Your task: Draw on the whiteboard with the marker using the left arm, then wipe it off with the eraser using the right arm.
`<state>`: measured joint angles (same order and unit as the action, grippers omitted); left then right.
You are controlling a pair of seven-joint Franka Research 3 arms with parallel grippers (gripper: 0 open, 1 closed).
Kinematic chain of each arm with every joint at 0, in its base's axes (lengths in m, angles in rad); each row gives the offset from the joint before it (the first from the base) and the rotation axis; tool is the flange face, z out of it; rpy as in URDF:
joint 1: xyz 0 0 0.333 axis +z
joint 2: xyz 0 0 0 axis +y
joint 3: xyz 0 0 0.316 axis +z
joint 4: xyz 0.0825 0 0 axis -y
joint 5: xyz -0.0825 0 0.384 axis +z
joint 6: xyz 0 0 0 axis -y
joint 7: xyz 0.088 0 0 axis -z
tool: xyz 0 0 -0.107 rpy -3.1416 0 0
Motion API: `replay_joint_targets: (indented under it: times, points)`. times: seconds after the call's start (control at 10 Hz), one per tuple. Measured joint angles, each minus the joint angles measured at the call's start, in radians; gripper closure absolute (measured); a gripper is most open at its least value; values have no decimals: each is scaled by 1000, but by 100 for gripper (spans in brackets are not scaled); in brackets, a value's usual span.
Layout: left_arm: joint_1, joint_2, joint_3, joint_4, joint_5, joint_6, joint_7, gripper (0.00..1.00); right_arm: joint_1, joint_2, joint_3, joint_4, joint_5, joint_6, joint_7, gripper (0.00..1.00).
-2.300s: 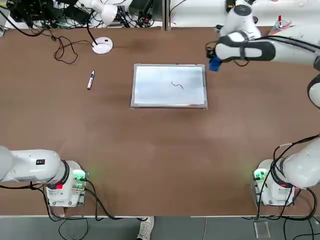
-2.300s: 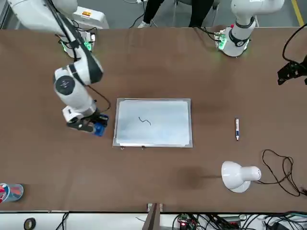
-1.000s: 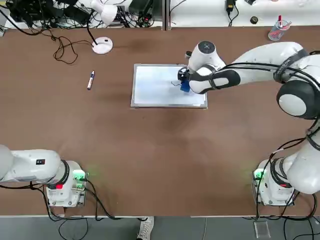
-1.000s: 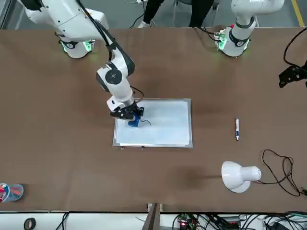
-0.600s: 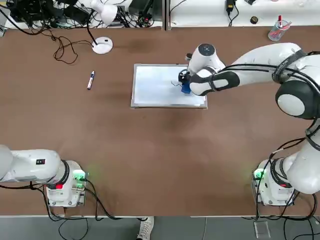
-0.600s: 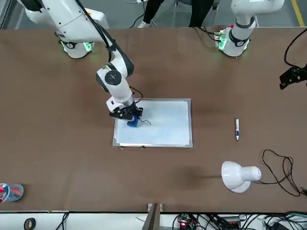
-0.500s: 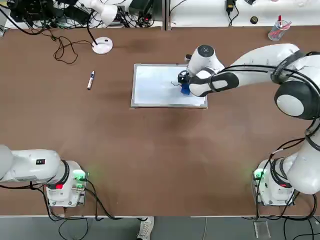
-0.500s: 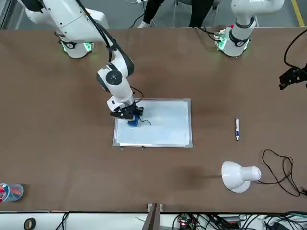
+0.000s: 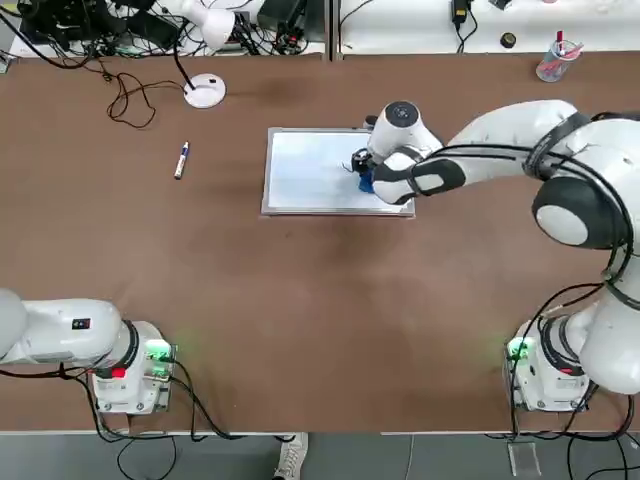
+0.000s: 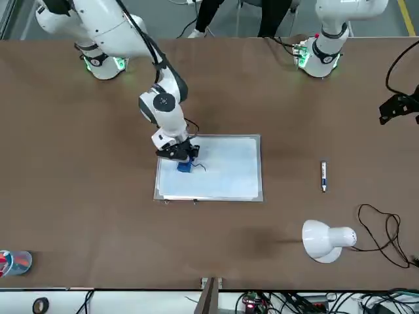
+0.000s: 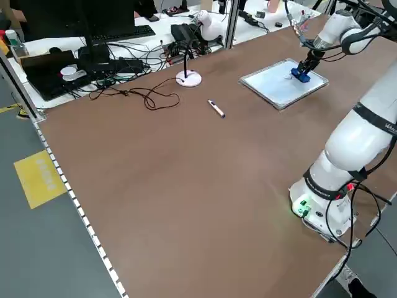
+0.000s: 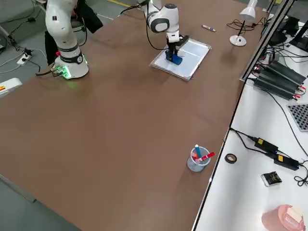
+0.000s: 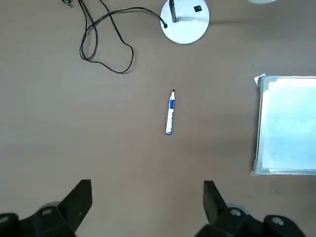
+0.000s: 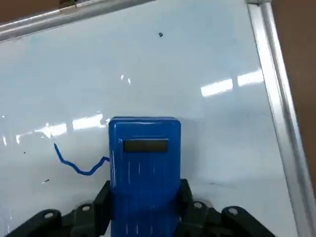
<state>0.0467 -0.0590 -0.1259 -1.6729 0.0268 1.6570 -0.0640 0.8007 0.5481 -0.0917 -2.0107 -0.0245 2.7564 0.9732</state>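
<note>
Right pincer (image 10: 183, 157) slid across whiteboard (image 10: 226, 180), clenching eraser (image 10: 184, 167) beside squiggle; left pincer (image 13: 148, 202) open.

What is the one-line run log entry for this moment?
phase: wiping | right tool: shut on eraser, on whiteboard | line: partly left | marker: on table

i work in a robotics lab: a brown table (image 9: 300, 300), cables (image 11: 133, 93), a monitor (image 11: 93, 18) alongside.

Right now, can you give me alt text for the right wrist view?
The right pincer holds a blue eraser against the whiteboard, covering one end of a wavy blue marker line. The board's silver frame borders brown table.
</note>
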Motion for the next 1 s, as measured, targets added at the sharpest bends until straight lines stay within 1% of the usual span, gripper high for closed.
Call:
replay_joint_targets:
  times: [0.3,1.0]
  points:
    - [-1,0,0,0,0,8,0,0,23,19,-9,27,0,11,36,44]
    - [-2,0,-2,3,0,9,3,0,69,87,-9,136,0,19,129,44]
